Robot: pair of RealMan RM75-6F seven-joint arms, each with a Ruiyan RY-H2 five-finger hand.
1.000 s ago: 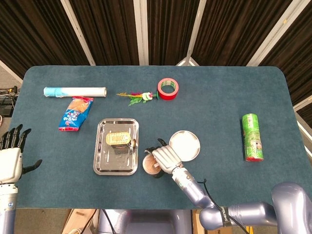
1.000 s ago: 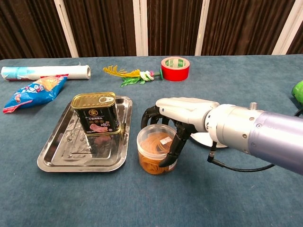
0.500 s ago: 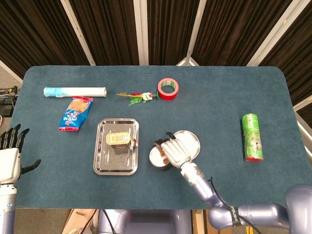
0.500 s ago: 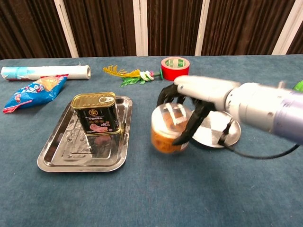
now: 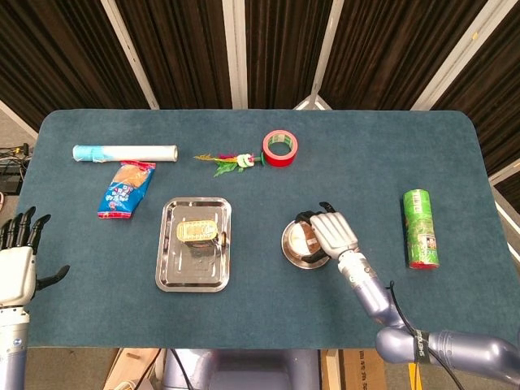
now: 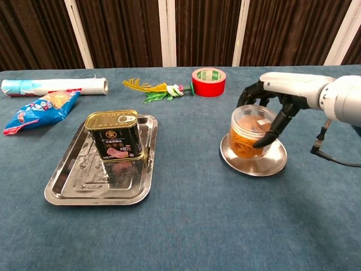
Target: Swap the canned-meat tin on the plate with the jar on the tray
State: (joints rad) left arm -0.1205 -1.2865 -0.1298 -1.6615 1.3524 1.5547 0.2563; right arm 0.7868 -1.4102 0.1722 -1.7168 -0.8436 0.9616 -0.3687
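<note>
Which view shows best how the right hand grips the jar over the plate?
The chest view: the right hand wraps the jar from above, over the plate. In the head view the hand covers part of the jar.

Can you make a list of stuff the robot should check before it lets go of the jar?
1. Jar is over the plate, not the table: ok.
2. Jar bottom is fully down on the plate: cannot tell; the chest view seems to show contact, but not clearly.
3. Jar is upright: not ok; it looks slightly tilted in the chest view.
4. Right hand grips the jar with its fingers around it: ok.
5. Canned-meat tin stands upright on the tray, apart from the jar: ok.
6. Left hand is open at the table's edge, out of the way: ok.
</note>
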